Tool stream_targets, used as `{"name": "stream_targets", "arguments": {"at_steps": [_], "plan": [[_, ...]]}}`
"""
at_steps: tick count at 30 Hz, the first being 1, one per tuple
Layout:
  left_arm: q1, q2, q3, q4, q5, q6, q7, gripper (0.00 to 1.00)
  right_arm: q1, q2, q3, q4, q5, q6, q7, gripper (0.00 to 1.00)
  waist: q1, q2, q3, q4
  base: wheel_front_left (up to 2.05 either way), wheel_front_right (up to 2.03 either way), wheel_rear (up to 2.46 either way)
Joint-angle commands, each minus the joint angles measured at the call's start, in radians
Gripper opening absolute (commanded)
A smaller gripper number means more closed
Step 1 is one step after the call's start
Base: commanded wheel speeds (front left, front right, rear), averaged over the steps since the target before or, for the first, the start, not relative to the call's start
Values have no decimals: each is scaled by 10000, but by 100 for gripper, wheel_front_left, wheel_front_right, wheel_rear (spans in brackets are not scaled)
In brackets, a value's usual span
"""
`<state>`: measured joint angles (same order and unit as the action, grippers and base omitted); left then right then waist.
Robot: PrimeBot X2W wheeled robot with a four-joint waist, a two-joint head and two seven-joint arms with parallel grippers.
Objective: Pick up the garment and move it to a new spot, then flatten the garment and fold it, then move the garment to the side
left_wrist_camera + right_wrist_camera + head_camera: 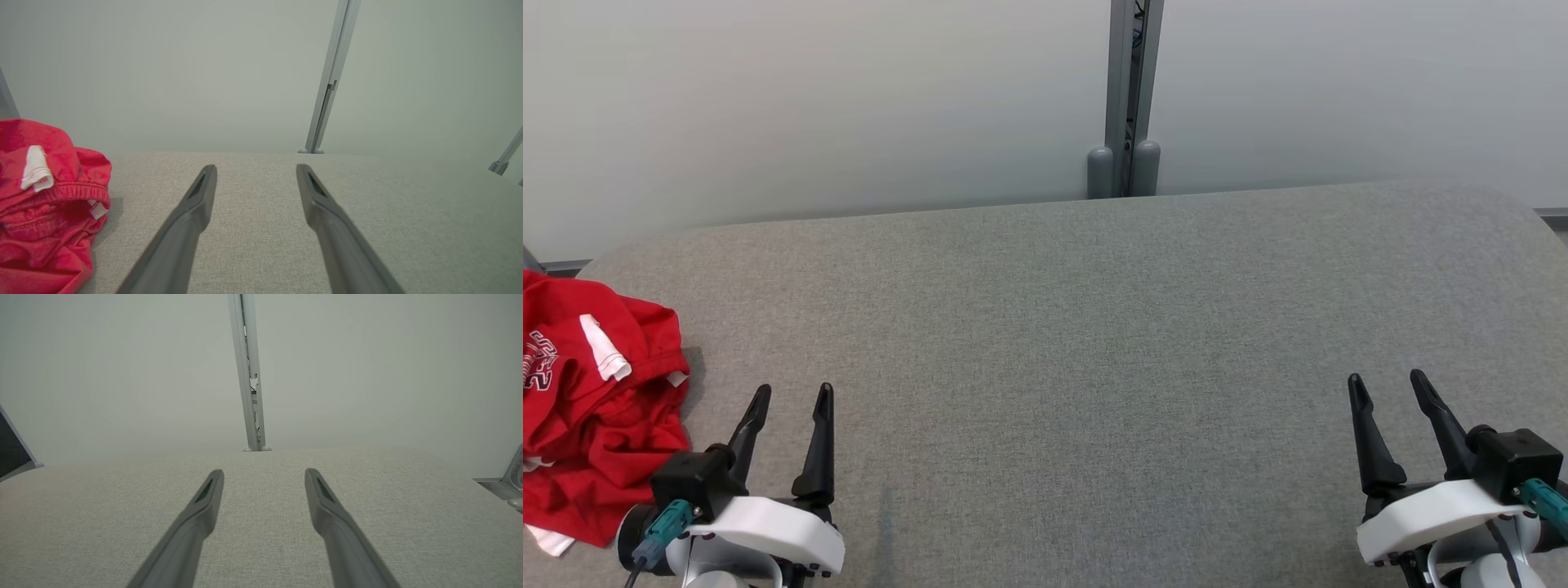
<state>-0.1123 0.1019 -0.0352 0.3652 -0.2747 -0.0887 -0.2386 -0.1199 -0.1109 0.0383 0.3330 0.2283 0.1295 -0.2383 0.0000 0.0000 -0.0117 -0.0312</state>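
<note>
Grey fabric tabletop runs back to a pale wall, and the crumpled red garment lies heaped at its left edge just beside the left gripper, which, like the right gripper, stands spread and empty, apparently readied for the first pick-up.

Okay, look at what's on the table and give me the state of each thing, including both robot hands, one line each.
red garment: crumpled in a heap at the table's left end, unfolded, not held.
white tag: sticking out on top of the heap.
left hand: open, empty, fingers clear of the garment.
right hand: open, empty, over the table's right side.
</note>
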Motion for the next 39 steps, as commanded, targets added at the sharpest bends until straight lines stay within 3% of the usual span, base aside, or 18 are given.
{"name": "stream_targets", "arguments": {"at_steps": [1, 12, 30, 39], "plan": [[-223, 29, 19, 29, 204, -61, -87, 100, -127, -44, -21, 11, -197, 20, -106, 100, 0, 0, 2, 0, 0, 0, 0], [-272, 7, 31, 280, 706, -94, -275, 100, -108, -55, 36, 129, -504, 20, -306, 100, 0, 0, -18, 7, 0, 0, 0], [-300, -50, 45, 517, 405, -161, -275, 100, 67, -38, -47, 11, -282, 20, -296, 100, 0, 0, -62, 113, 0, 0, 0], [-422, -21, 78, 560, 305, -146, -263, 100, 191, 2, -133, -160, -300, 20, -294, 100, 0, 0, -97, 783, 0, 0, 0]]}}
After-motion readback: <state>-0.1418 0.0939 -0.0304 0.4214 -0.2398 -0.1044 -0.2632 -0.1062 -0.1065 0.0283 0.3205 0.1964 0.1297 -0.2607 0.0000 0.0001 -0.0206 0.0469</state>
